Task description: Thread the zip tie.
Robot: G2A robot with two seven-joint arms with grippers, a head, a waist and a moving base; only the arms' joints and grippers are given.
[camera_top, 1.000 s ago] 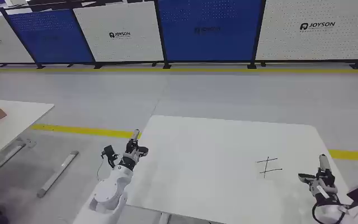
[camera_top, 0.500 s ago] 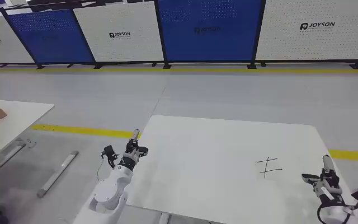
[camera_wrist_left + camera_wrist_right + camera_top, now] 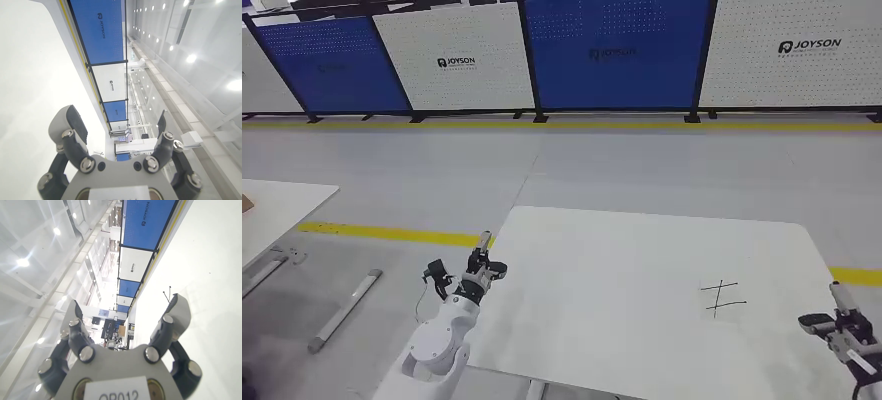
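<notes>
You'll find the black zip ties point(image 3: 722, 302) lying crossed and flat on the white table point(image 3: 622, 300), right of centre in the top view. Expect them to be light, thin, springy and slippery. I'd pinch one near its head, clear of the crossing. The left gripper point(image 3: 482, 260), at the table's left edge, and the right gripper point(image 3: 832, 314), at lower right, are both spread wide and hold nothing.

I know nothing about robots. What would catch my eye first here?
A big white table carries a few thin black zip ties, lying crossed nearer the right arm. That arm and the left arm sit at the table's near corners, jaws wide open and holding nothing.
</notes>
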